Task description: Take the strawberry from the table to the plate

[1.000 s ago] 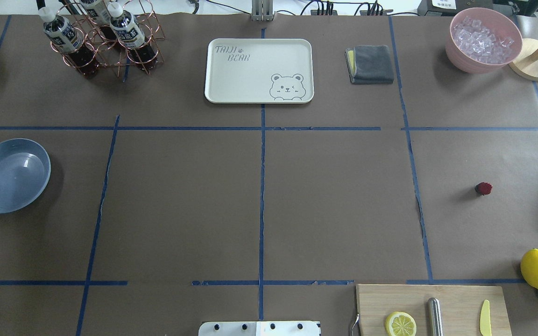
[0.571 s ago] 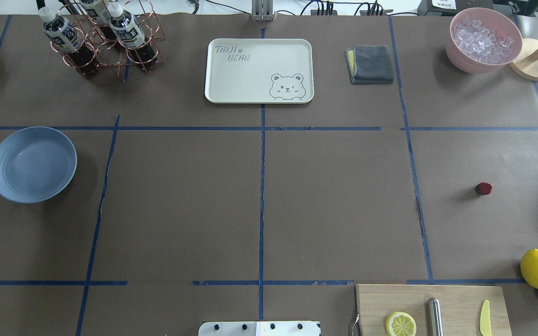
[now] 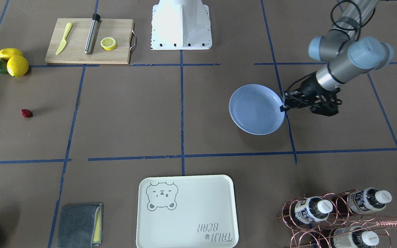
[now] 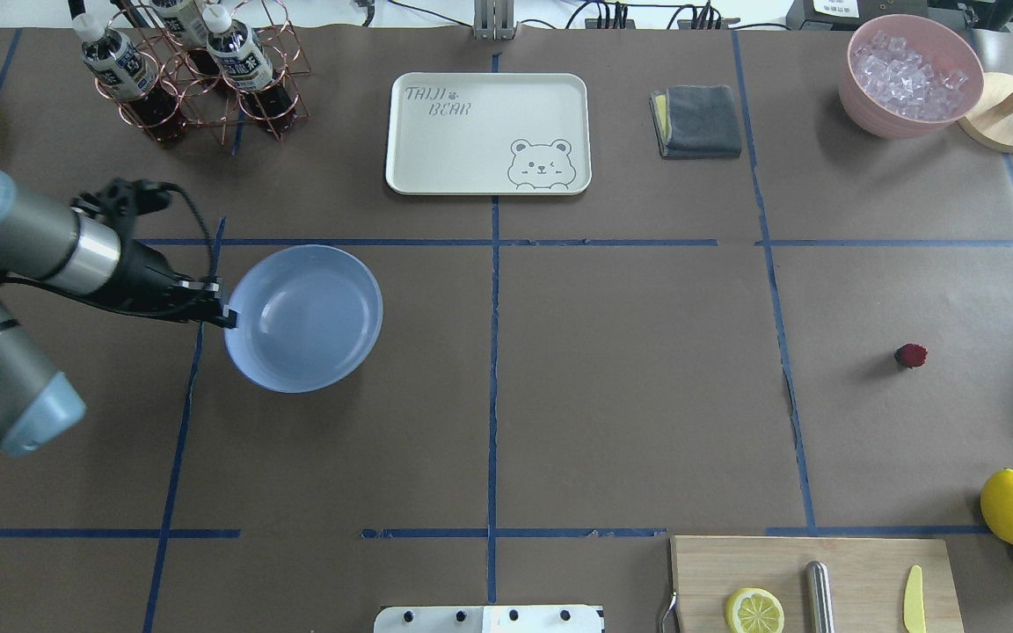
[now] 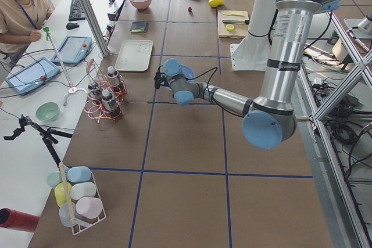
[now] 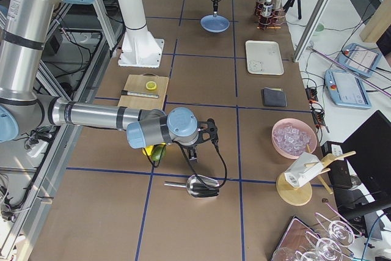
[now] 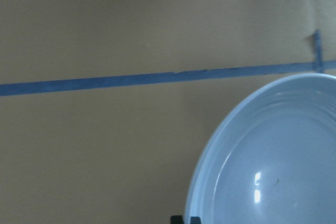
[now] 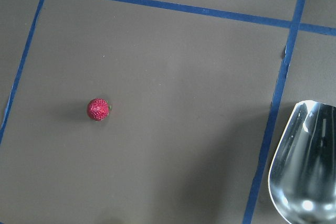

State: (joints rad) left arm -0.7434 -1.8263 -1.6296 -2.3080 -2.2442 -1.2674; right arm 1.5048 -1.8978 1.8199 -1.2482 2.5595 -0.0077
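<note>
Currently left gripper (image 4: pixel 223 315) pinches light-blue plate (image 4: pixel 304 321) by its rim; strawberry (image 4: pixel 910 355) lies on table (image 4: pixel 630 396), well apart. Keep plate level, set down nearer berry. Right gripper (image 6: pixel 194 150): open and empty, above the table.

The table (image 4: pixel 630 396) is matt brown paper, the plate (image 4: pixel 304 318) smooth and glossy, the strawberry (image 8: pixel 98 109) bumpy. The scoop (image 8: pixel 307 161) is mirror-shiny metal, the cutting board (image 4: pixel 858 563) plain wood, the cloth (image 4: pixel 700 120) fuzzy grey.
</note>
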